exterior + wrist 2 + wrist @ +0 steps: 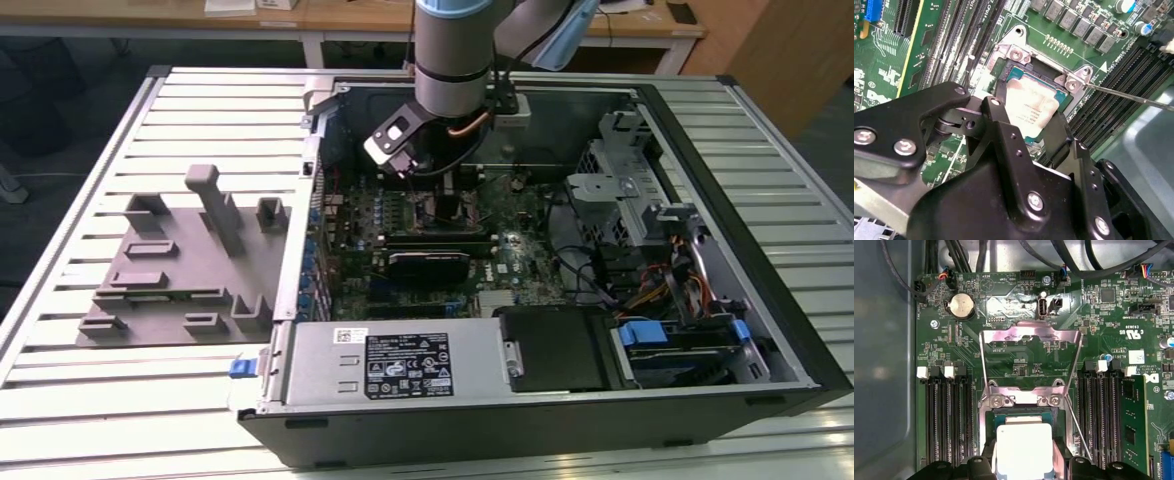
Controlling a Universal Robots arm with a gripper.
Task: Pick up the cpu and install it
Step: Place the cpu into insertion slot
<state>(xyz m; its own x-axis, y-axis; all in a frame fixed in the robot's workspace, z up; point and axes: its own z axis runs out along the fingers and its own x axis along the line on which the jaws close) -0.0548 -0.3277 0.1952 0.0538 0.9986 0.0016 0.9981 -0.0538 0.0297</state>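
Two side edges of the small, light, stiff cpu [1031,107] are pinched by the gripper [1029,125], with the socket [1015,51] just under it, and it looks easy to break.

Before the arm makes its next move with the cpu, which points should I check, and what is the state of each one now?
1. The load plate is swung open: ok.
2. The lever is released, away from the socket: ok.
3. The cpu is lined up over the socket: ok.
4. The cpu is seated flat: cannot tell.
5. The cpu corner orientation is correct: cannot tell.
6. The gripper is right at the cpu: ok.
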